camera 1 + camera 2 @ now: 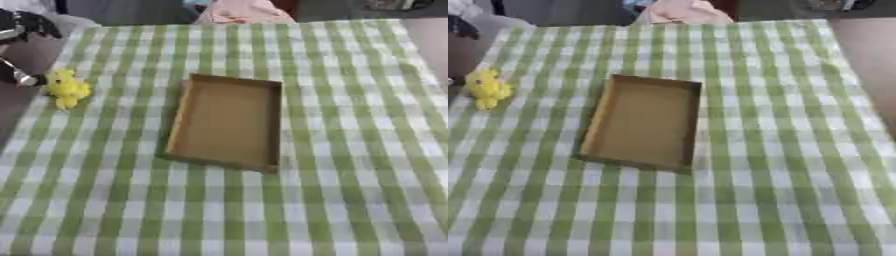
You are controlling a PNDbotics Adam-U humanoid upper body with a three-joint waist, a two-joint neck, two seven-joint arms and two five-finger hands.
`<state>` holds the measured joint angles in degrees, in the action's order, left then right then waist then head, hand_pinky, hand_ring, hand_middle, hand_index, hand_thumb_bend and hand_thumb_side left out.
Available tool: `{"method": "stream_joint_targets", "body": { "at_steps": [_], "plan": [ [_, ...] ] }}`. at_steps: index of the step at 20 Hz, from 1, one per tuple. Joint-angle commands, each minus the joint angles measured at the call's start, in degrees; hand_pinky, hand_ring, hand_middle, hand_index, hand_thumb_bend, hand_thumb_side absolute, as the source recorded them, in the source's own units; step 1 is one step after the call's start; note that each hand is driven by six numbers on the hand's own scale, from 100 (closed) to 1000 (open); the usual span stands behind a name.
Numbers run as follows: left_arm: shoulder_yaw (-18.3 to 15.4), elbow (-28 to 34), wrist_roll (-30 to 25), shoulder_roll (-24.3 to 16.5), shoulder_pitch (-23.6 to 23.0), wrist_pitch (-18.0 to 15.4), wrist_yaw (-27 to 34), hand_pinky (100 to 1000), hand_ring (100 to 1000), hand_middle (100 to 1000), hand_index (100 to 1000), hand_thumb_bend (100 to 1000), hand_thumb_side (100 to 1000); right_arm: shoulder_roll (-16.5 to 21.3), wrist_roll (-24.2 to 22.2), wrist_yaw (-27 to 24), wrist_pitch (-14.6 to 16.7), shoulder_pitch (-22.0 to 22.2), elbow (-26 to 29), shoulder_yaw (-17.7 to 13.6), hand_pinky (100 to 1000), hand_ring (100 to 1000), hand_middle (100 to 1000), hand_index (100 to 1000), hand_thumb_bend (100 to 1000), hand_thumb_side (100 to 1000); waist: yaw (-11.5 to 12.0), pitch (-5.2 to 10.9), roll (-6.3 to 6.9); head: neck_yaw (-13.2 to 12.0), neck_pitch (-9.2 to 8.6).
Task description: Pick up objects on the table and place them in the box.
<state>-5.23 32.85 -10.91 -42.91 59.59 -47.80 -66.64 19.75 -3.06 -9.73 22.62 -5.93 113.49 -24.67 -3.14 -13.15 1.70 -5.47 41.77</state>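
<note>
Centre of the frame: shallow brown box point(179, 117), open side up, nothing inside, lying a little askew on the checked cloth point(350, 150). Left edge, upper half: small yellow toy point(67, 89), lumpy and soft-looking, well apart from the box and close to where the cloth drops off the table. Upper left corner: left hand point(19, 76), dark with a silver tip, right against the toy's left side. Cannot tell whether spread, pressed together or pinching the toy; too little of it in view. No right hand in either view.

Judged as the pick-up step, with nothing yet in the box.

To do it well:
- Make sure of a hold round the toy's middle before lifting, not on a thin outlying bit; likely squashy, so likely to slip out of a shallow hold.
- Lift straight up first, clear of the cloth, to avoid dragging or rucking the fabric and nudging the box.
- Carry rightward and slightly down the frame, high enough to pass over the near wall of the box.
- Release low over the middle of the box floor, not at the rim; low walls, so a bounce or roll could send the toy out again.
- Mind the table edge at the left: a fumble there probably means a toy on the floor.
</note>
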Motion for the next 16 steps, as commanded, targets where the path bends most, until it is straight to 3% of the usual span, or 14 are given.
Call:
{"method": "stream_joint_targets", "body": {
  "at_steps": [1, 5, 10, 16],
  "plan": [
    [-0.2, -0.6, 0.5, -0.3, 2.3, -0.2, -2.8, 627, 798, 838, 870, 595, 100, 0.7, -0.3, 0.0, 0.1, -0.1, 1.1, -0.3, 795, 702, 584, 853, 100, 714, -0.1, 0.73, -0.08, -0.1, -0.18],
    [0.1, -2.8, 2.1, 1.0, 3.7, -0.2, -8.2, 639, 808, 845, 875, 642, 100, 0.6, -0.4, 0.0, 0.1, -0.1, 1.1, -0.2, 796, 702, 584, 853, 100, 716, -0.2, 0.58, -0.15, 0.3, -0.24],
    [0.6, -5.3, 5.0, 1.9, 4.7, -0.6, -16.1, 680, 841, 889, 899, 764, 100, 0.5, -0.6, 0.0, 0.1, -0.2, 1.1, -0.1, 796, 703, 584, 853, 100, 717, -0.3, 0.33, -0.24, 1.0, -0.34],
    [-0.2, -8.3, 9.7, 2.0, 5.2, 0.8, -23.4, 677, 836, 883, 885, 710, 100, 0.4, -0.9, -0.1, 0.1, -0.3, 1.1, 0.0, 797, 703, 584, 854, 100, 719, -0.2, 0.14, -0.35, 1.2, -0.62]
  ]
}}
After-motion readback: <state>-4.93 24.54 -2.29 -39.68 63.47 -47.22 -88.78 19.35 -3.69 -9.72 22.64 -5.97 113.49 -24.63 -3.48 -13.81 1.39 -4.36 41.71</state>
